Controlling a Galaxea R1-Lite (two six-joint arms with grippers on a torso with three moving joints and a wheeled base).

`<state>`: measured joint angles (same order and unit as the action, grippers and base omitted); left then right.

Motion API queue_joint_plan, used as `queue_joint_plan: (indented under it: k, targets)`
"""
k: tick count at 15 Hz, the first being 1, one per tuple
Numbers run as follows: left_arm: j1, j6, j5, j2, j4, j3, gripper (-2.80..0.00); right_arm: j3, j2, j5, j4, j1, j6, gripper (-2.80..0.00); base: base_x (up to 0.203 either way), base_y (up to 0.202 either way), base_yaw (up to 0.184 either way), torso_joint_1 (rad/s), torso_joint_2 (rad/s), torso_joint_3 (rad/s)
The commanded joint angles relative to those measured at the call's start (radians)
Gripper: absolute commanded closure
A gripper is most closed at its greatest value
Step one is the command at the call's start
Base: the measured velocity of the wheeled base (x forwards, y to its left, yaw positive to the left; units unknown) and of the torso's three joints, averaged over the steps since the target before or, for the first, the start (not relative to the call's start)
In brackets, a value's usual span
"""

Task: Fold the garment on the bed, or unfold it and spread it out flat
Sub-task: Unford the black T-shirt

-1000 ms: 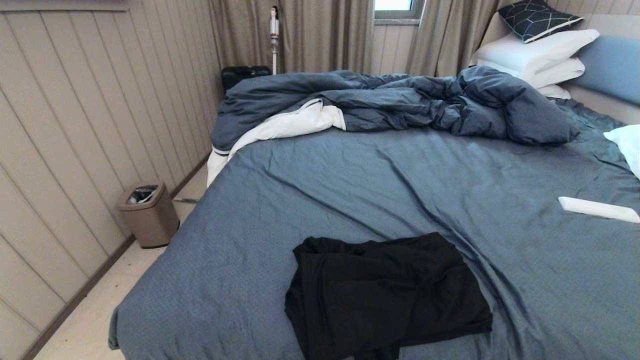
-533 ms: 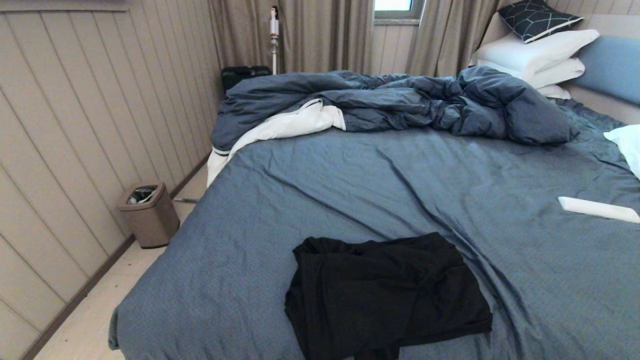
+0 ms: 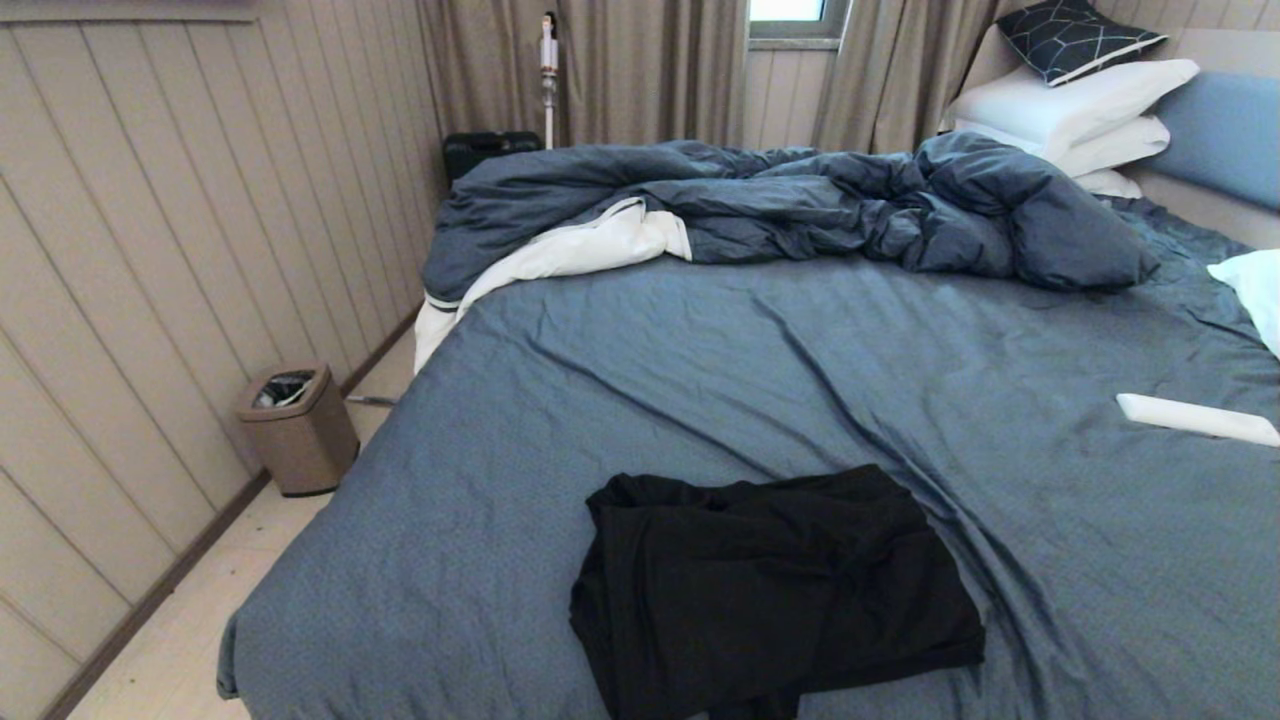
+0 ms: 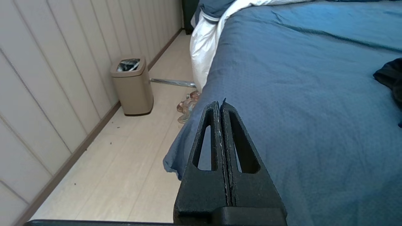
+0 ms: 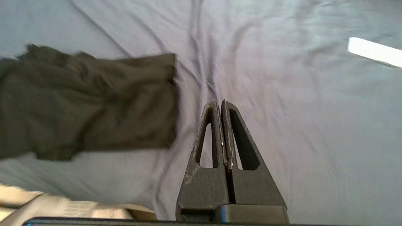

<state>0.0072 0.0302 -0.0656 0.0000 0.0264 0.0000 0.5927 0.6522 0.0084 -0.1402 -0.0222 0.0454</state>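
On the bed (image 3: 700, 380) nothing had moved. The garment (image 3: 770, 590) lay bunched at 6 o'clock. The left gripper (image 4: 220, 105) and right gripper (image 5: 220, 103) were closed, holding nothing, so no work had started.

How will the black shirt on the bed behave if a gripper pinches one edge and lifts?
Likely floppy: the shirt lies crumpled in soft overlapping folds, so it should drape and sag. Probably light, since the fabric looks thin. Pushing would likely bunch it up on the wrinkled sheet rather than slide it whole.

Slate-blue bed (image 3: 620, 400) under crumpled black garment (image 3: 770, 590), rumpled duvet (image 3: 800, 205), pillows (image 3: 1080, 110).
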Motion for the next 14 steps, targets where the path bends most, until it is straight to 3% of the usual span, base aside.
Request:
queue_joint_plan:
  k: [1, 3, 5, 8, 11, 12, 14]
  targets:
    - [0.0, 0.0, -0.002, 0.0, 0.001, 0.0, 0.0, 0.115, 0.228, -0.001, -0.013, -0.035, -0.011, 0.0, 0.0, 0.0, 0.0, 0.0, 0.0, 0.0]
    - [0.0, 0.002, -0.003, 0.0, 0.001, 0.0, 0.0, 0.275, 0.415, -0.001, -0.105, -0.087, -0.05, 0.0, 0.0, 0.0, 0.0, 0.0, 0.0, 0.0]
    - [0.0, 0.002, -0.003, 0.0, 0.001, 0.0, 0.0, 0.502, 0.592, -0.001, -0.28, -0.169, -0.107, 0.0, 0.0, 0.0, 0.0, 0.0, 0.0, 0.0]
    - [0.0, 0.0, -0.003, 0.0, 0.001, 0.0, 0.0, 0.817, 0.86, 0.0, -0.567, -0.359, -0.186, 0.0, 0.0, 0.0, 0.0, 0.0, 0.0, 0.0]
    - [0.0, -0.001, -0.003, 0.0, 0.001, 0.0, 0.0, 0.91, 1.018, -0.004, -0.686, -0.577, -0.218, 0.0, 0.0, 0.0, 0.0, 0.0, 0.0, 0.0]
    - [0.0, -0.001, -0.003, 0.0, 0.001, 0.0, 0.0, 0.918, 1.055, -0.005, -0.705, -0.63, -0.224, -2.8, 0.0, 0.0, 0.0, 0.0, 0.0, 0.0]
    - [0.0, -0.001, -0.003, 0.0, 0.001, 0.0, 0.0, 0.92, 1.097, -0.009, -0.717, -0.695, -0.221, -2.8, 0.0, 0.0, 0.0, 0.0, 0.0, 0.0]
